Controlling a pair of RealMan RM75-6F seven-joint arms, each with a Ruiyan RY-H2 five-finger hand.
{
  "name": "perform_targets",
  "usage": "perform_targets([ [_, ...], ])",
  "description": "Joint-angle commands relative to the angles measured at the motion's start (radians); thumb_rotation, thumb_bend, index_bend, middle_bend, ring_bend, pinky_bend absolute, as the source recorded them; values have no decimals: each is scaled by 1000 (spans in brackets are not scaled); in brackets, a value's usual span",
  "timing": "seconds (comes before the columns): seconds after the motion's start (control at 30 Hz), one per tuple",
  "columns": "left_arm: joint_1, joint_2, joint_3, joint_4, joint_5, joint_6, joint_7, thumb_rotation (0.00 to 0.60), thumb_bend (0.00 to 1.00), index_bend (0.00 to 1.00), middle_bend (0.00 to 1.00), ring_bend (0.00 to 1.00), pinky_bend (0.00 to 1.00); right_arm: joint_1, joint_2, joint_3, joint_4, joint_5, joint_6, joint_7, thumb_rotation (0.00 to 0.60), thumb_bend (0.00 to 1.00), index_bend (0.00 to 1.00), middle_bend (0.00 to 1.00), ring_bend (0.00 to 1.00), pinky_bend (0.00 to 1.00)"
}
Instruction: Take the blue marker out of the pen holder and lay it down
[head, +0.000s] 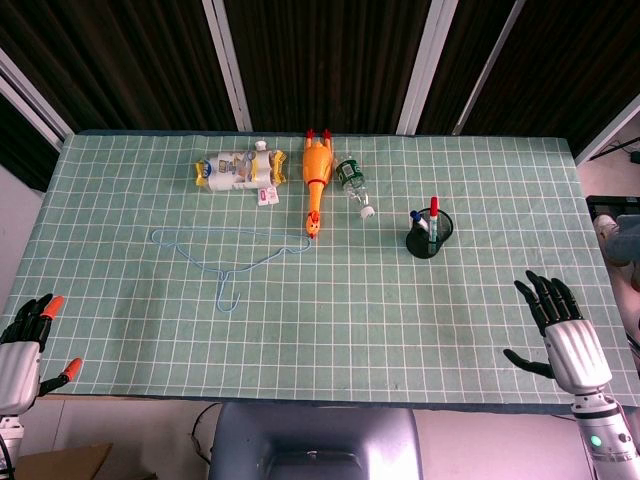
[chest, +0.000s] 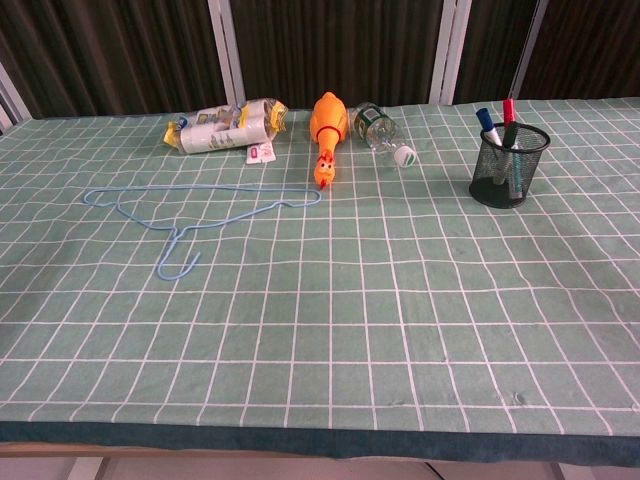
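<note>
Standing upright in the pen holder (head: 430, 236), the blue marker (head: 417, 221) is seen beside a red marker (head: 434, 212), both caps above the mesh rim. The holder is set on the right half of the table (head: 330, 330), on the green gridded cloth. The right hand (head: 558, 325) is held raised at the near right edge, well apart from the holder, nearer the robot and further right; its fingers are spread and nothing is held. The left hand (head: 30, 335) is seen at the near left edge, far across the table from the marker, fingers apart and empty, with orange fingertips. Neither hand is caught in the chest view.

Along the far side are laid a pack of small bottles (head: 239, 169), a rubber chicken (head: 316, 178) and a clear bottle (head: 353, 186) on its side. A blue wire hanger (head: 228, 257) is laid flat left of centre, hook toward the robot.
</note>
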Motion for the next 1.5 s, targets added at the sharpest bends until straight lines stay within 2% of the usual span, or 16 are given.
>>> perform_targets([
  [0.03, 0, 2, 1, -4, -1, -3, 2, 600, 197, 66, 39, 27, 253, 0, 1, -1, -1, -1, 1, -1, 600, 266, 58, 54, 71, 49],
  [0.37, 12, 7, 4, -16, 3, 12, -4, 600, 195, 74, 42, 29, 257, 8, 2, -3, -6, 1, -14, 10, 600, 266, 58, 54, 71, 50],
  [0.57, 3, 14, 7, 2, 27, 7, -25, 600, 198, 81, 43, 34, 259, 44, -9, 36, -28, 41, -54, -15, 600, 266, 58, 53, 74, 58],
  [0.63, 7, 19, 13, 1, 38, 12, -40, 600, 198, 81, 43, 34, 260, 70, -9, 55, -40, 56, -84, -38, 600, 267, 60, 61, 95, 93],
  [0.7, 12, 23, 18, 2, 48, 20, -45, 600, 198, 82, 44, 34, 261, 97, -8, 79, -56, 78, -115, -62, 600, 266, 69, 110, 140, 157],
  [0.8, 23, 31, 27, -1, 57, 33, -55, 600, 198, 81, 44, 34, 261, 150, -19, 124, -70, 105, -159, -90, 600, 266, 107, 236, 267, 306],
  [0.93, 40, 38, 30, -2, 65, 60, -71, 600, 197, 83, 44, 36, 262, 228, -52, 191, -54, 148, -211, -150, 600, 266, 211, 390, 457, 473],
  [1.03, 45, 41, 31, -2, 63, 65, -78, 600, 197, 87, 45, 36, 262, 273, -71, 229, -41, 194, -251, -183, 600, 266, 302, 441, 531, 538],
  [1.13, 49, 45, 32, -5, 61, 67, -82, 600, 197, 92, 45, 36, 265, 329, -101, 280, -1, 256, -290, -224, 600, 267, 390, 517, 609, 592],
  [1.27, 54, 47, 33, -5, 67, 73, -86, 600, 196, 95, 46, 36, 266, 397, -144, 326, 74, 328, -346, -248, 600, 298, 504, 689, 824, 787],
  [1.37, 53, 48, 32, -6, 66, 68, -87, 600, 197, 99, 46, 36, 267, 439, -168, 345, 114, 379, -399, -248, 600, 299, 553, 801, 956, 901],
  [1.5, 51, 50, 32, -7, 64, 62, -89, 600, 199, 103, 47, 36, 268, 483, -195, 369, 156, 453, -457, -249, 600, 300, 583, 908, 1000, 995],
])
